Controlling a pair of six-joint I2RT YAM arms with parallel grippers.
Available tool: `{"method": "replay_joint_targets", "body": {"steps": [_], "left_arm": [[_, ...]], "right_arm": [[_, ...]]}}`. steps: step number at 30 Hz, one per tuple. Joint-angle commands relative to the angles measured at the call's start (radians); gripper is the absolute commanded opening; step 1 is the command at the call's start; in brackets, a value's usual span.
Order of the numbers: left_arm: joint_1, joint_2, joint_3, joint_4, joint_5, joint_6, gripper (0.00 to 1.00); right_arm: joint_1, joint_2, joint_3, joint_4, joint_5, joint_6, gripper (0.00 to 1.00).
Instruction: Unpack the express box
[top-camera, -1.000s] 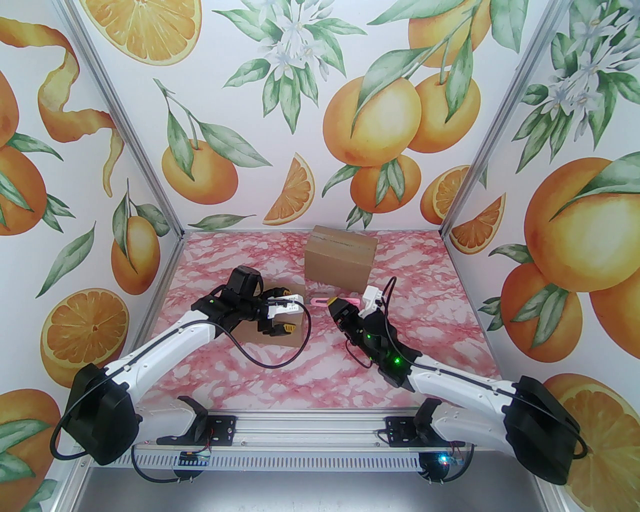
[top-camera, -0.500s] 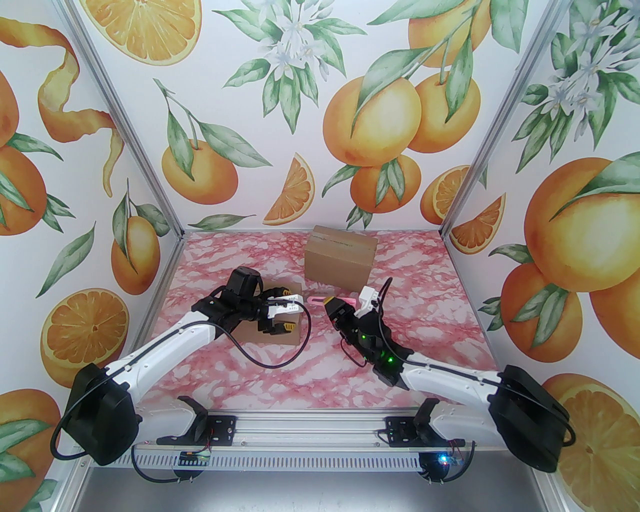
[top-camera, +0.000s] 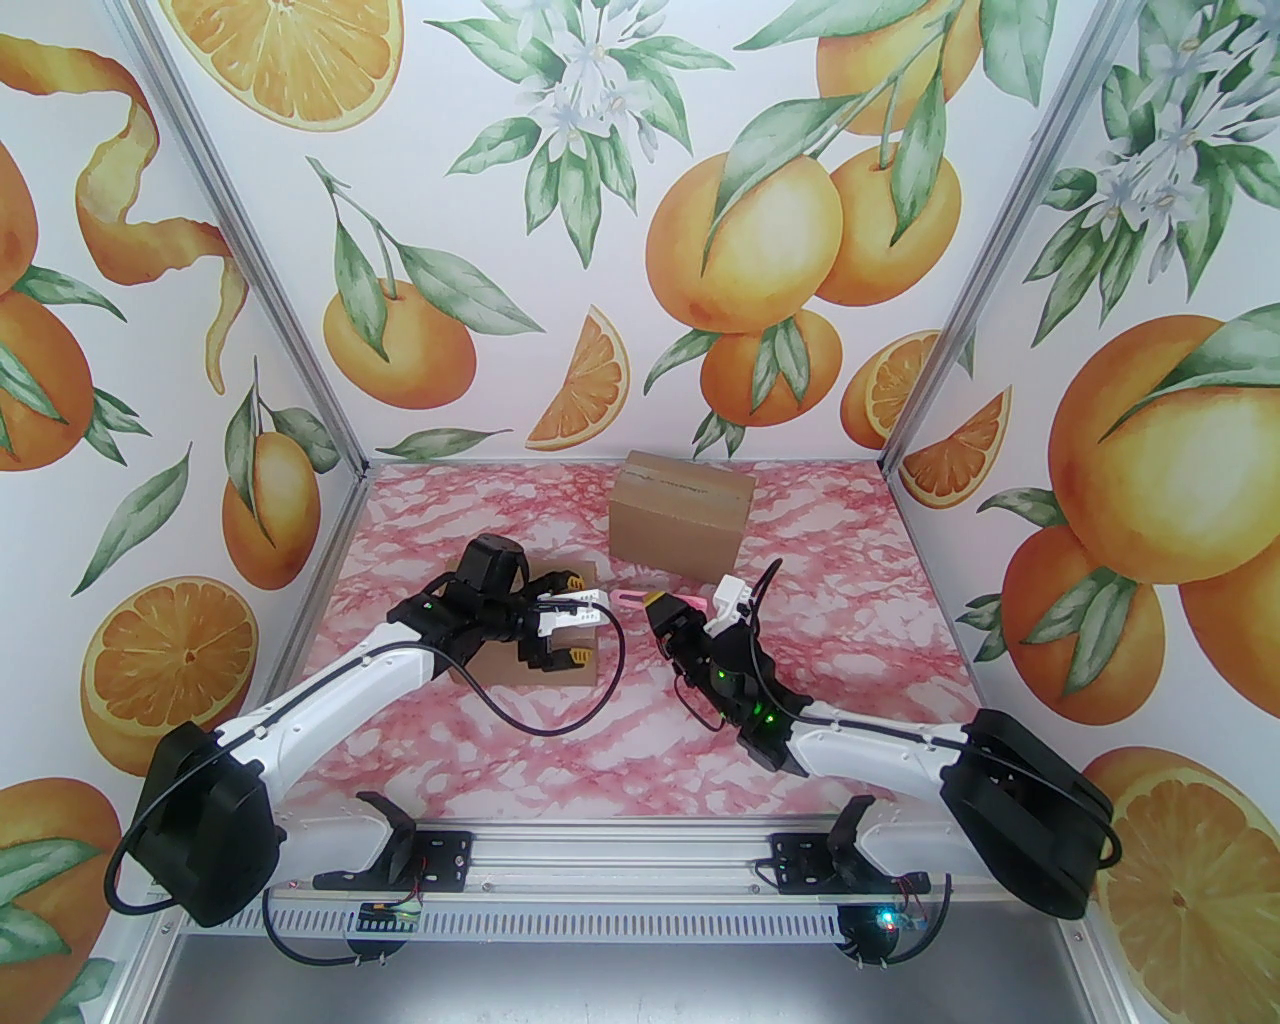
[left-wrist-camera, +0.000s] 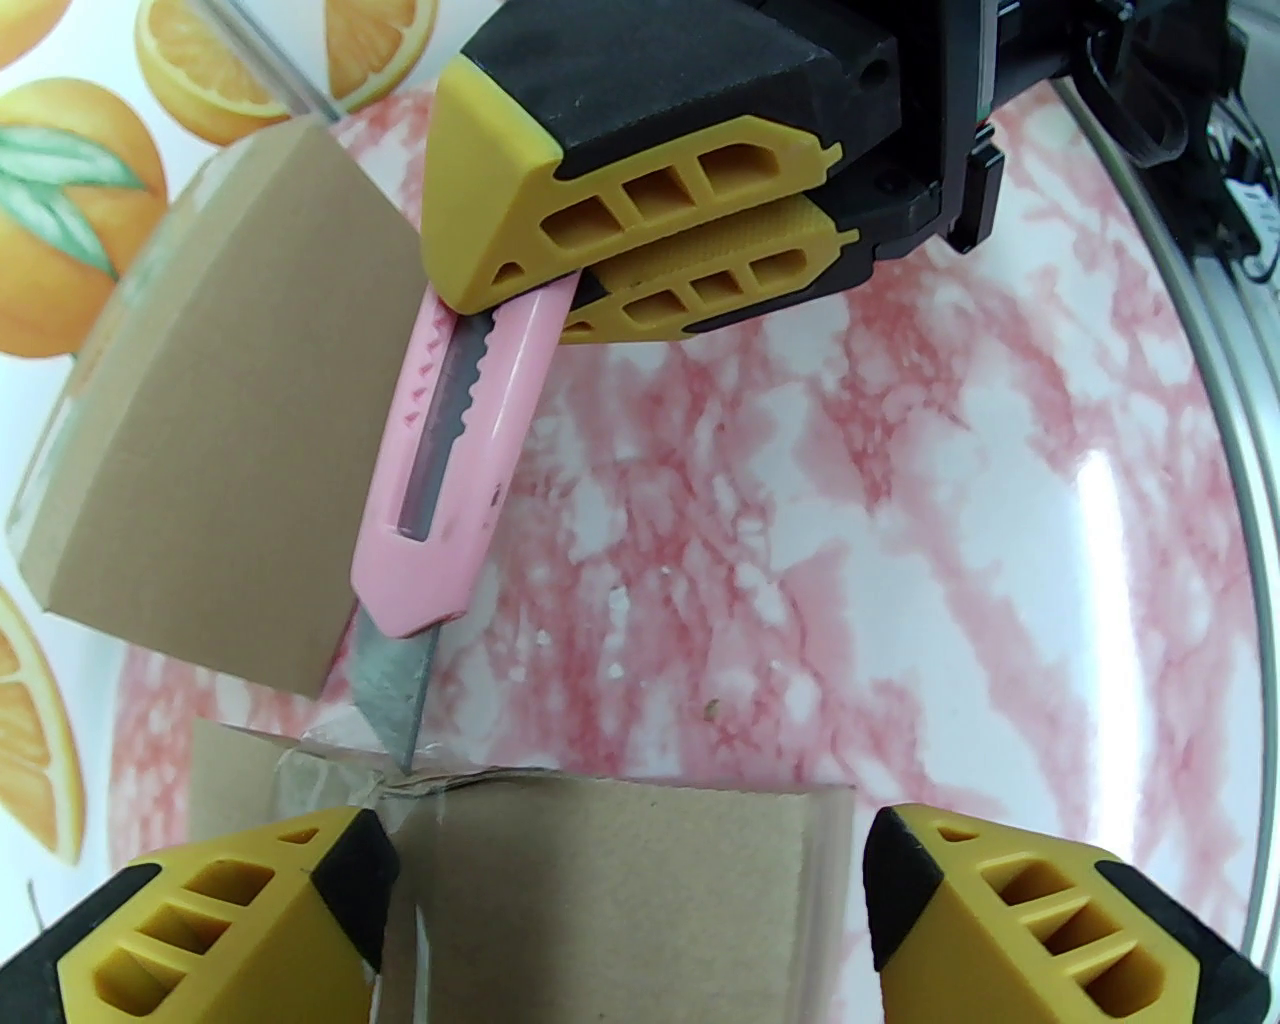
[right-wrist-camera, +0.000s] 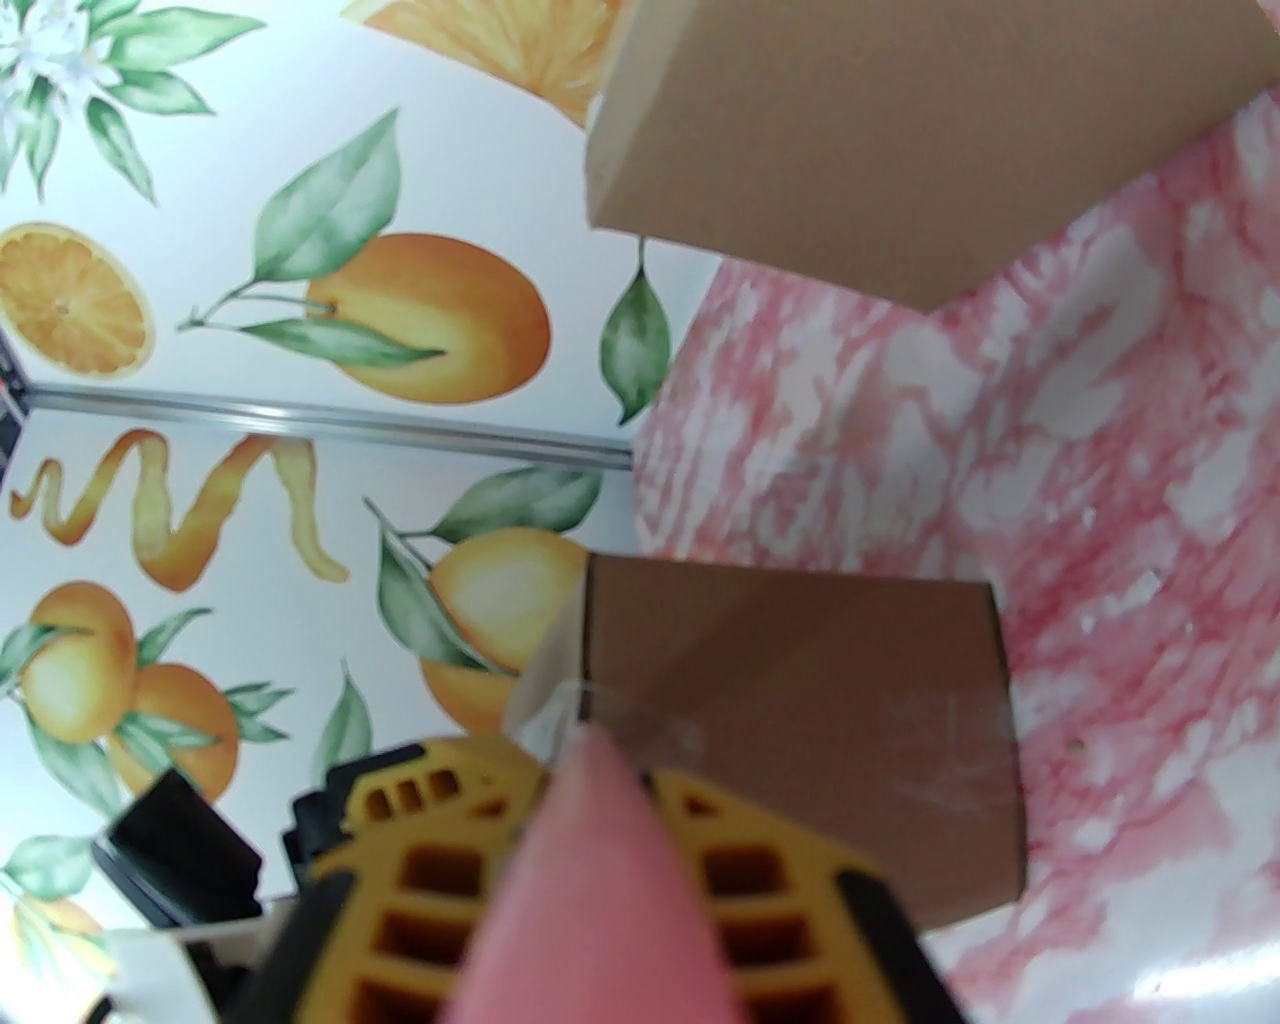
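1. Straddling the express box (top-camera: 500, 668) at left-centre of the surface (top-camera: 640, 720), the left tool (left-wrist-camera: 640, 900) stands wide, with one finger on either side of the box.
2. Clear tape (right-wrist-camera: 640, 722) covers the box's seam.
3. Pink utility knife (left-wrist-camera: 450, 440): blade (left-wrist-camera: 392, 700) out, tip touching the taped seam near a corner.
4. Right tool (left-wrist-camera: 520, 290) is clamped on the knife's handle.
5. Second, larger cardboard box (top-camera: 680, 525) stands apart at back centre. The marks on its top are too small to read.
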Motion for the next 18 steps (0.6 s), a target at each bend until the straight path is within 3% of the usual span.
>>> {"method": "replay_joint_targets", "body": {"steps": [1,2,3,8,12,18], "left_arm": [[0.032,-0.052,0.025,-0.032,0.032,-0.077,0.89],[0.041,-0.068,0.025,-0.043,0.043,-0.094,0.90],[0.050,-0.084,0.025,-0.053,0.048,-0.113,1.00],[0.083,-0.162,0.022,-0.085,0.049,-0.196,1.00],[0.134,-0.199,0.028,-0.066,-0.042,-0.348,1.00],[0.278,-0.176,0.130,-0.150,-0.191,-0.624,1.00]], "right_arm": [[0.011,-0.008,-0.005,-0.002,-0.021,-0.005,0.00],[0.011,-0.009,-0.002,-0.009,-0.022,-0.008,0.00],[0.012,-0.011,0.001,-0.013,-0.023,-0.013,0.00],[0.008,-0.014,0.002,-0.014,-0.027,-0.016,0.00],[0.005,-0.006,0.010,-0.006,-0.039,-0.019,0.00],[0.003,-0.001,0.015,0.005,-0.045,-0.019,0.00]]}}
